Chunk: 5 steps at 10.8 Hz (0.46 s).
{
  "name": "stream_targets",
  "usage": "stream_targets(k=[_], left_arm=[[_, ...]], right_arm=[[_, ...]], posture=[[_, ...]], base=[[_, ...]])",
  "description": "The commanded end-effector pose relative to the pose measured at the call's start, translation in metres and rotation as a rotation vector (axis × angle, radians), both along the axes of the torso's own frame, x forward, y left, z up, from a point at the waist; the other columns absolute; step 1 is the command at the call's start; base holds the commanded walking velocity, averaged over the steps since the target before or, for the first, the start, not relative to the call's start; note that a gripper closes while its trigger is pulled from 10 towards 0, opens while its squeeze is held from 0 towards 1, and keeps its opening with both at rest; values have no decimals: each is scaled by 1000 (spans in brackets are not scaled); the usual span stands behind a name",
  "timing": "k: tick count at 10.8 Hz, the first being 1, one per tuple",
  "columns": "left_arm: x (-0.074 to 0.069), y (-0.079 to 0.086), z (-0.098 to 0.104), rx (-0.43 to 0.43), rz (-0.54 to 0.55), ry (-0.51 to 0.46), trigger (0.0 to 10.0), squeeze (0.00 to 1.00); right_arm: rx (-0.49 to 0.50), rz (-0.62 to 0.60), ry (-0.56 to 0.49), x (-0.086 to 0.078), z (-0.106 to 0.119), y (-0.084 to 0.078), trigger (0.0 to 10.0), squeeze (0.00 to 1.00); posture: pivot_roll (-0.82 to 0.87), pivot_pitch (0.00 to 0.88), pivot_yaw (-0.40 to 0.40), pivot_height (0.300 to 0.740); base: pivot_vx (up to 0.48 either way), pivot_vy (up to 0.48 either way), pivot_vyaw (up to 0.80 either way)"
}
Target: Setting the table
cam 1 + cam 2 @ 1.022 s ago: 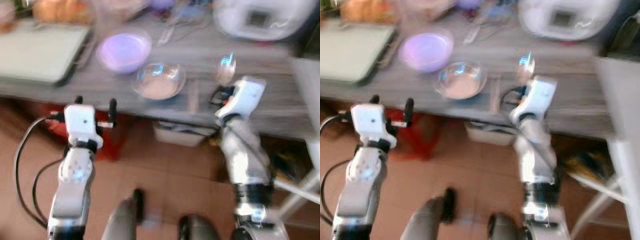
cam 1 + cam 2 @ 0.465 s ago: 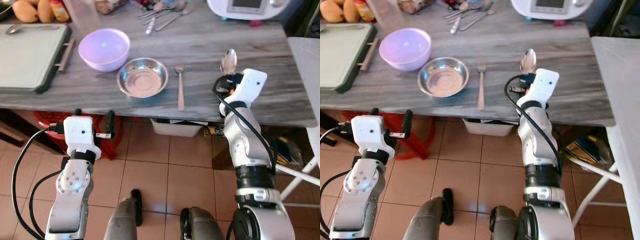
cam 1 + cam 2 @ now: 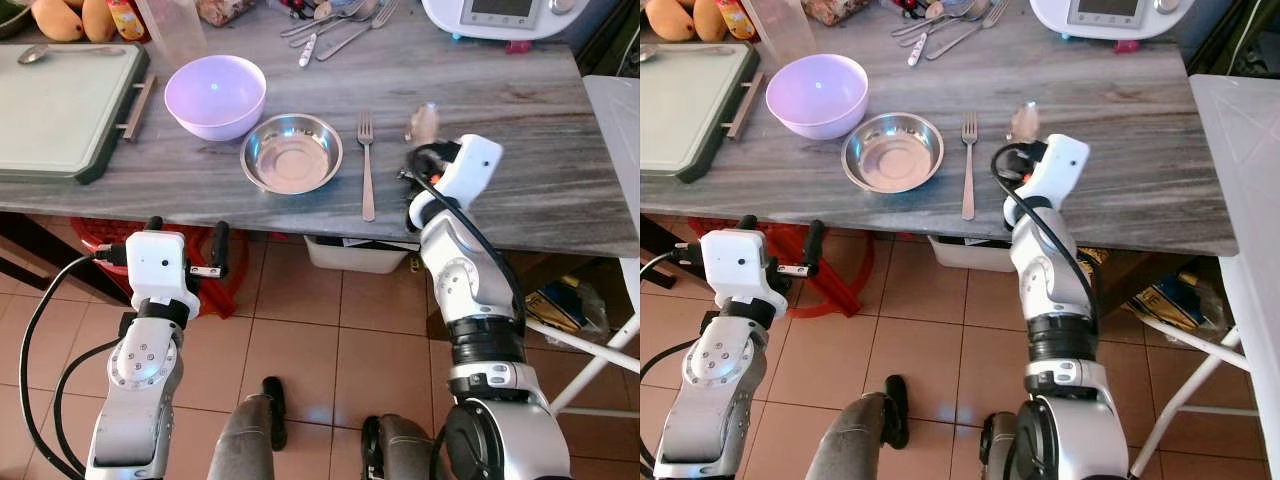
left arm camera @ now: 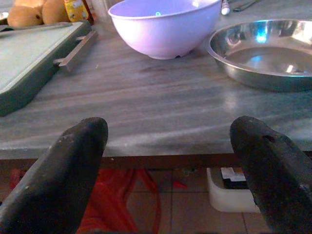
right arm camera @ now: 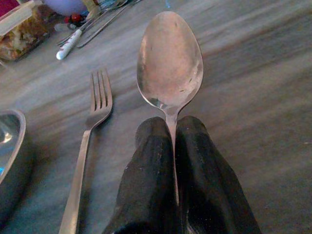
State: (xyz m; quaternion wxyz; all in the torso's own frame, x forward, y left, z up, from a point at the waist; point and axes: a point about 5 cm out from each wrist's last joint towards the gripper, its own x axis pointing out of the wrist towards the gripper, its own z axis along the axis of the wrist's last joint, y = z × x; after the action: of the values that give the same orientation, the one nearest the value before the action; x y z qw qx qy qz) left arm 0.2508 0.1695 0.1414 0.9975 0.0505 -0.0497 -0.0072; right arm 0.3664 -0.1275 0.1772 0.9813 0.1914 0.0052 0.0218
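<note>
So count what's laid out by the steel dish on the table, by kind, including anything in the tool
Bowls: 2, purple bowl and steel dish
Forks: 1
Spoons: 1, clamped in the right tool
Total: 4

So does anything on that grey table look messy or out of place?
Nothing is spilled or damaged. The silver fork lies straight beside the round steel bowl. The loose pile of cutlery at the table's far edge is untidy. The right gripper holds a silver spoon over the grey wooden table.
</note>
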Motion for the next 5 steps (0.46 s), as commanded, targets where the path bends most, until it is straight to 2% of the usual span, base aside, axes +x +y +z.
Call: stream_targets(k=[1,4,5], left_arm=[[-3,1,1,1,6,0,10000,0],[-1,-2,0,-14,-5,-2,10000,0],[-1,-4,0,-16,-12,0,10000,0]], right_arm=[[-16,14,18,-2,-2,5,10000,0],[-23,-13,45,-2,-8,-2,10000,0],[4,-12,70,-1,-10,-2,10000,0]], posture=[[43,295,18,740],[32,289,10,740],[32,287,10,740]], base=[[0,0,0],[0,0,0],[0,0,0]])
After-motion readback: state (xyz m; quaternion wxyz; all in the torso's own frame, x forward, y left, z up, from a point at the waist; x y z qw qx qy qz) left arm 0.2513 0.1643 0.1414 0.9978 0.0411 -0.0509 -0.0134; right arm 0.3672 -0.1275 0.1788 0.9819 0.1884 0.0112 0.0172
